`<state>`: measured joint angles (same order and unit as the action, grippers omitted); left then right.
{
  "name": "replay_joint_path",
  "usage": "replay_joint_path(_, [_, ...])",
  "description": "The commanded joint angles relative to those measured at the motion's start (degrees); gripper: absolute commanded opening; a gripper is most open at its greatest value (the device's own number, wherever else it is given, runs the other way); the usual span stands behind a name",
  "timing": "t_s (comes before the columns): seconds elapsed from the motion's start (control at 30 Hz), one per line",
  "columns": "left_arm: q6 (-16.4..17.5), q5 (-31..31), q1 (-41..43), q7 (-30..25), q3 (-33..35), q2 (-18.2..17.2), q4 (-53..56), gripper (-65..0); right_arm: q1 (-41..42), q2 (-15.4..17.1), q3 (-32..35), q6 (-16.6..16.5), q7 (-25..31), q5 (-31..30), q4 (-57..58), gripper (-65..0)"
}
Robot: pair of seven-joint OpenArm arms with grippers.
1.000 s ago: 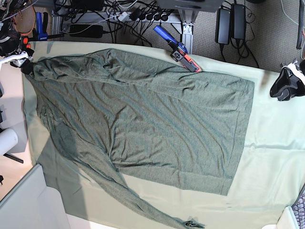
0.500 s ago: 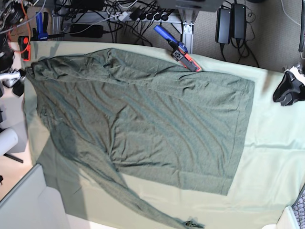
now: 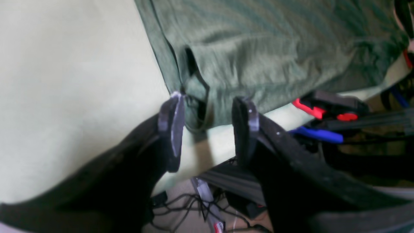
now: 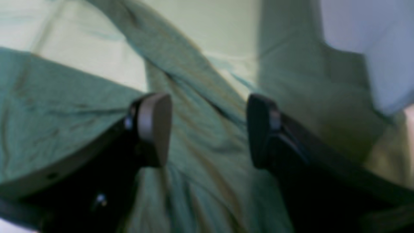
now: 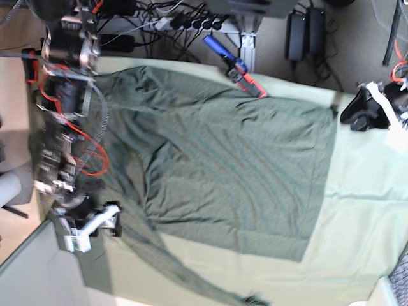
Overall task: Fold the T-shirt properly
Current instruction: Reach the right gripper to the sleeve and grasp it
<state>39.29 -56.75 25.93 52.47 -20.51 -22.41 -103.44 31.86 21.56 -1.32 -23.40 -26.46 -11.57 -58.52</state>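
T-shirt (image 5: pixel 229 159), just the one, dark olive, lying mostly flat and wrinkly on the pale green table cloth (image 5: pixel 363 223), one sleeve trailing toward the near edge. Two arms over it. Right gripper (image 4: pixel 208 129) hangs over the sleeve side, jaws spread wide with nothing between them. Left gripper (image 3: pixel 207 129) sits at the shirt's hem corner, jaws apart either side of the fabric edge, not pinching it. One red and blue clamp (image 5: pixel 237 69) on the far table edge. No writing readable anywhere.
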Motion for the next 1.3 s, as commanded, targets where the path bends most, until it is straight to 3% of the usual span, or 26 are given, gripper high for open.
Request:
replay_joint_path(0.0, [0.71,-1.05,0.15,-0.94,-0.33,-0.81,-0.92,-37.0,3.28,-0.20,2.14,2.80,2.47,1.70,3.15,-28.8])
replay_joint_path(0.13, [0.71,-1.38,0.98,-0.55,-0.33,-1.05,-0.92,-37.0,9.33,-3.48,10.88,8.79,9.27,7.28,18.51,-28.8])
replay_joint_path(0.27, [0.71,-1.55,2.86,-0.52,-0.33,-1.16,-0.92,-37.0,10.47,-4.55,14.73,14.21,10.43,12.57,23.47,-28.8])
replay_joint_path(0.43, [0.71,-1.75,3.13,-0.61,-0.35,-1.40,-0.92,-37.0,10.19,-4.57,14.80,14.64,10.43,12.66,23.52,-29.8])
replay_joint_path(0.5, [0.71,-1.75,3.13,-0.83,-0.35,-1.40,-0.92,-37.0,9.99,-4.55,14.80,14.64,10.45,12.70,23.50,-39.3])
replay_joint_path(0.63, [0.71,-2.56,2.78,-0.81,-0.35,-1.40,-0.92,-37.0,9.31,-4.57,14.80,14.16,10.43,15.19,23.23,-65.0])
replay_joint_path(0.83, [0.71,-2.47,1.97,-2.10,-0.35,-1.40,-0.92,-37.0,7.45,-4.07,14.80,13.64,7.10,15.65,17.73,-65.0])
replay_joint_path(1.07, [0.71,-2.14,0.55,-2.10,-0.35,-1.40,-0.92,-37.0,-2.75,-2.14,14.78,14.60,1.29,15.23,-4.24,-65.0])
replay_joint_path(1.27, [0.71,-2.14,-0.52,-2.10,-0.35,-1.40,-0.92,-37.0,-11.21,1.49,14.67,16.02,-3.74,15.26,-18.23,-65.0])
